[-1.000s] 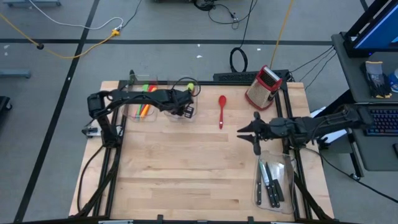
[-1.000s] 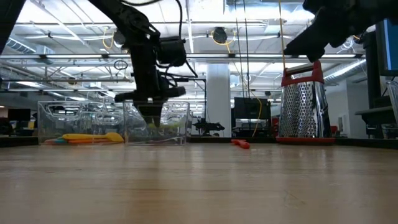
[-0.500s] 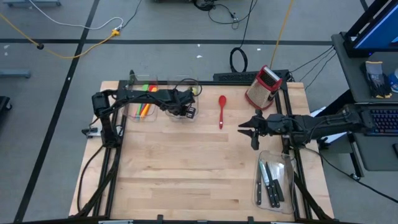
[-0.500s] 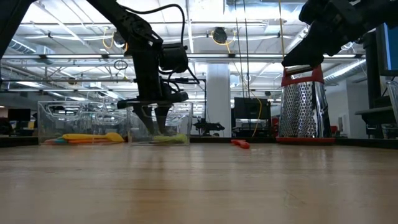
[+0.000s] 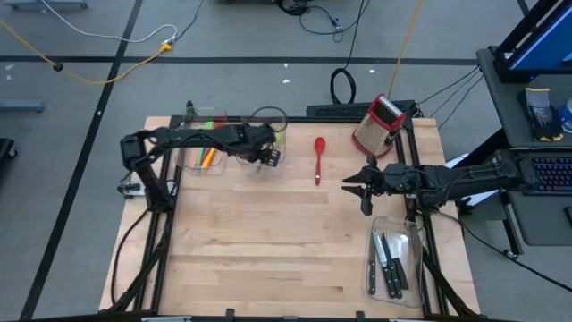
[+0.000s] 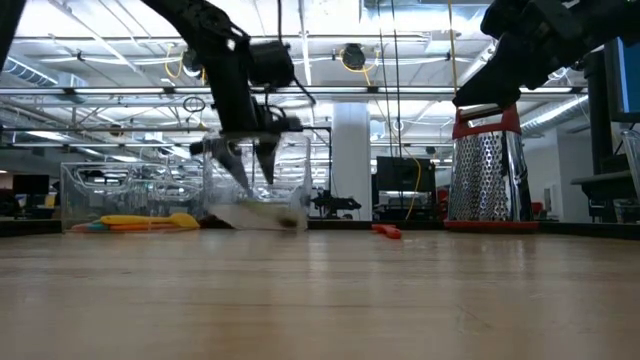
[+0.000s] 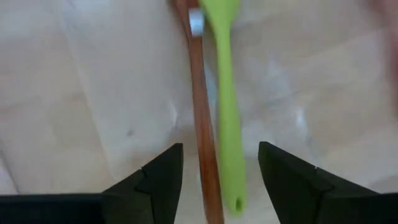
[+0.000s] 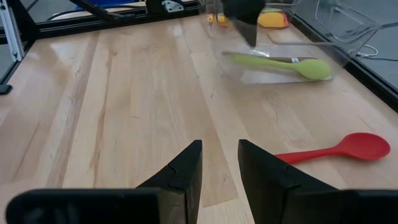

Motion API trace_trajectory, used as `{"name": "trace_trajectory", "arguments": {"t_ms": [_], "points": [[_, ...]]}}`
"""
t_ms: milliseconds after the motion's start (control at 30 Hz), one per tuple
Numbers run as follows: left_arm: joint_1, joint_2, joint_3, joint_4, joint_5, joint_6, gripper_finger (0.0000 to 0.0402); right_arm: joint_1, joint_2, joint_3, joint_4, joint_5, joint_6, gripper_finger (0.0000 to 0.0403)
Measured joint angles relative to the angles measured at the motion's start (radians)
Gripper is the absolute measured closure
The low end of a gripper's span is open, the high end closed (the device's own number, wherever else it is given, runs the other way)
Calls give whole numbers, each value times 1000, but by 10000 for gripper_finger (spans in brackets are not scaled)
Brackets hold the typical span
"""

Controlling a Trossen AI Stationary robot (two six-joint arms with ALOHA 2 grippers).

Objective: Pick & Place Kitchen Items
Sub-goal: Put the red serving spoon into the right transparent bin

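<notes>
L end effector (image 7: 217, 163) above green spatula (image 7: 225, 93).

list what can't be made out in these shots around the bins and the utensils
- High view: the utensils in the middle clear bin are hidden under the left gripper.
- Low view: that bin's contents are blurred, so they cannot be told apart.
- Left wrist view: the green spatula and wooden spoon are cut off by the picture's edge.
- High view: the knives are too small to count surely.
- Right wrist view: the right gripper holds nothing; the red spoon lies beyond.
</notes>
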Motion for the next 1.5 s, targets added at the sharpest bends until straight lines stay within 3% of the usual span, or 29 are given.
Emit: {"name": "trace_trajectory", "arguments": {"t_ms": [200, 433, 600, 767, 967, 1167, 1500], "points": [[-9, -139, 1, 44, -21, -1, 188, 0, 0, 0, 4, -26, 0, 307], [-61, -248, 2, 85, -127, 1, 188, 0, 0, 0, 9, -26, 7, 307], [-134, -280, 1, 240, -134, 1, 188, 0, 0, 0, 17, -26, 8, 307], [-243, -268, 2, 535, -169, 59, 188, 0, 0, 0, 23, -25, 8, 307], [-367, -207, 2, 774, -314, 164, 188, 0, -4, 0, 22, -23, 8, 307], [-439, -149, 2, 822, -385, 187, 188, 0, -12, 0, 24, -23, 8, 307], [-493, -57, 38, 892, -383, 281, 188, 0, -13, 0, 46, -21, 9, 307]]}}
